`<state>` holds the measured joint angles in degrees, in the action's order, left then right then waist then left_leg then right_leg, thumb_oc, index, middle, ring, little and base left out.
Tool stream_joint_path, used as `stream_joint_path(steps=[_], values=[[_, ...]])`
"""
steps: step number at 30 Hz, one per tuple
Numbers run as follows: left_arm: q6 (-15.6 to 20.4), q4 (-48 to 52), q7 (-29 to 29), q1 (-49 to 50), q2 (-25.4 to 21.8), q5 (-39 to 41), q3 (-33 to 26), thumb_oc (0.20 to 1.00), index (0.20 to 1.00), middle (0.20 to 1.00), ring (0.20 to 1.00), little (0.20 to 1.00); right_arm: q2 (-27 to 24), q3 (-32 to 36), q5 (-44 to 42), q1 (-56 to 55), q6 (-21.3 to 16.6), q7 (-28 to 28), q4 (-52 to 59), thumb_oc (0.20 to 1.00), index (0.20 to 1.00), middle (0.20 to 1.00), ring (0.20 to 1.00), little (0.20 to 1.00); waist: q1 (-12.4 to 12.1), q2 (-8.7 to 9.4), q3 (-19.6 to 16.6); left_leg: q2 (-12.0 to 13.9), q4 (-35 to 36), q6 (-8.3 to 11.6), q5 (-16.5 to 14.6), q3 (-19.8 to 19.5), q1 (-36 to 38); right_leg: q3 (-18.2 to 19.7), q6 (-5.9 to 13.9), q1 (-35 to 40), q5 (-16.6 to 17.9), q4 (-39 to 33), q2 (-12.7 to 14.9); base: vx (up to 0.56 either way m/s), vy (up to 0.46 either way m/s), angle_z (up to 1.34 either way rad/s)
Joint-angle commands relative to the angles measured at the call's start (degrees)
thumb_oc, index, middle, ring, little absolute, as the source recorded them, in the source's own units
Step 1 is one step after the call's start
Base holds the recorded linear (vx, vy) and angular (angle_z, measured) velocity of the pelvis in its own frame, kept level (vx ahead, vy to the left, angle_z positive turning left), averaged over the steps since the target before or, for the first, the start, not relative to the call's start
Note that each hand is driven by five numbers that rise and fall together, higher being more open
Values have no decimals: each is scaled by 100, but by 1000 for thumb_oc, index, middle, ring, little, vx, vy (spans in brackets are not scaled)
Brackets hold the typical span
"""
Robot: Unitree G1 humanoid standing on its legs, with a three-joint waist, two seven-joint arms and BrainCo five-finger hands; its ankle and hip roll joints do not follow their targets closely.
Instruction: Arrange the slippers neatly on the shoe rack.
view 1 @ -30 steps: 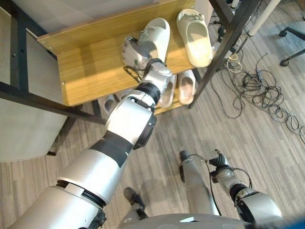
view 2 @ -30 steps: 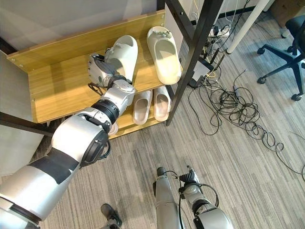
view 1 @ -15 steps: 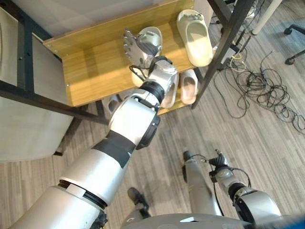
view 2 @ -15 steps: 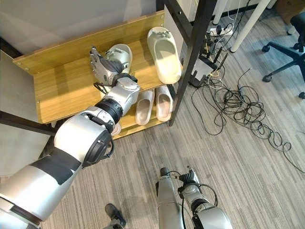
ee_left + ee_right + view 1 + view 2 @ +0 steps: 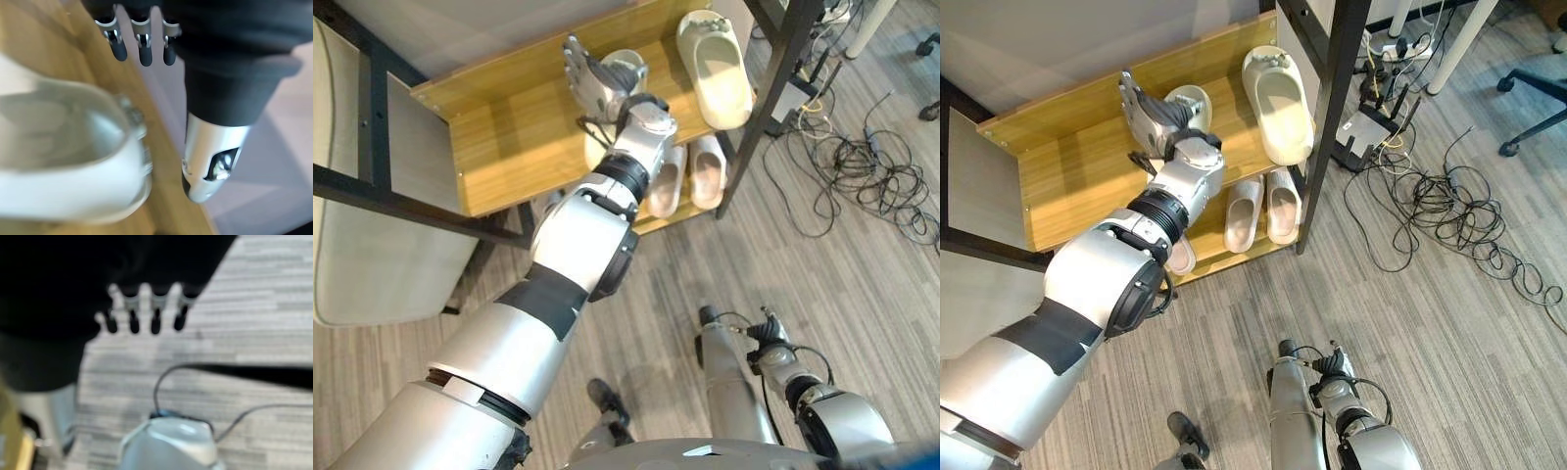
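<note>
Your cream slipper [image 5: 1190, 101] lies on the wooden top shelf [image 5: 1077, 181] of the shoe rack, partly under the left hand with its straight, spread fingers [image 5: 139, 49], which grip nothing. Its mate [image 5: 1278, 103] sits to the right of that hand, near the black post [image 5: 1332, 98]. Your right hand [image 5: 146, 308] hangs low over the grey floor [image 5: 1449, 323], fingers relaxed and empty.

free: upper shelf [image 5: 1077, 186] bare at left and near | blocked: slipper [image 5: 1190, 101] under left hand [image 5: 1151, 116] at shelf's far middle; second slipper [image 5: 1280, 103] at right | black rack post [image 5: 1332, 88] bars right side | lower shelf: slipper pair [image 5: 1261, 208] fills right part
</note>
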<state>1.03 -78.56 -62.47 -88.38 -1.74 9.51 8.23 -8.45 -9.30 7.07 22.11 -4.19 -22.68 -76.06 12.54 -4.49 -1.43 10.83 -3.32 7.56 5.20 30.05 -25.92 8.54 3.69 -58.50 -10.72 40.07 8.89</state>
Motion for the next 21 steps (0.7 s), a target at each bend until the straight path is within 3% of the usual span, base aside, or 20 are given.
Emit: stream_joint_path(steps=[1,11,12,21], values=[[273,-59,-101,-595,-376,-424,-403,1000,1000,1000,1000,1000,-224,203,-60,454,-90,-88,-155,1000,1000,1000,1000,1000,47,126,547,217,-1576,-72,-1325,-244,-136,-220,442,1479,870,-2036,154,-17,-5,11],[16,-157,-278,-137,-456,-680,-524,1000,1000,1000,1000,1000,-128,308,-148,329,-137,-120,-105,1000,1000,1000,1000,1000,-48,215,610,225,-1681,-154,-1330,-504,-358,-445,497,1560,837,-2028,241,-23,-13,13],[-32,-88,-153,-70,-461,-632,-584,1000,1000,1000,1000,1000,-130,308,-153,331,-143,-118,-76,1000,1000,1000,1000,1000,-69,250,634,233,-1652,-196,-1150,-516,-455,-427,490,1510,1004,-2093,222,-91,-48,11],[-137,934,658,394,-261,-188,-979,1000,1000,1000,1000,1000,-57,344,-231,250,-142,-152,108,1000,1000,1000,1000,1000,-183,252,694,192,-1628,-251,-1130,-628,-527,-527,522,1537,1013,-2106,276,-20,2,8]])
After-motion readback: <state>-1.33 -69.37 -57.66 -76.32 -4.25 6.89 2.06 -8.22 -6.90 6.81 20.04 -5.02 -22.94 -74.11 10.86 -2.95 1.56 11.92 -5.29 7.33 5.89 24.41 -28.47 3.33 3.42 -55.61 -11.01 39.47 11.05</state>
